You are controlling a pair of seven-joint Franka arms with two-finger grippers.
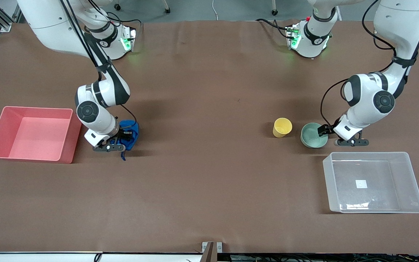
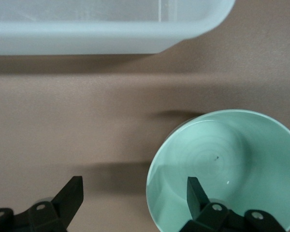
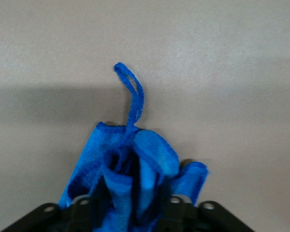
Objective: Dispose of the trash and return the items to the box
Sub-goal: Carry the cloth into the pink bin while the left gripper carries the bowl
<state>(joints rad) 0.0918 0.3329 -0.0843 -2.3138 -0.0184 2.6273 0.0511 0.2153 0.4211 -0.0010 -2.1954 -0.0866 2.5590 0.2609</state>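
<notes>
The right gripper is closing its fingers on the blue cloth, just beside the pink bin; a thin strand hangs from the wad. The left gripper straddles the rim of the green bowl, fingers spread wide, one inside and one outside. The yellow cup stands just beside the bowl. The clear box lies nearer the front camera on the brown surface.
</notes>
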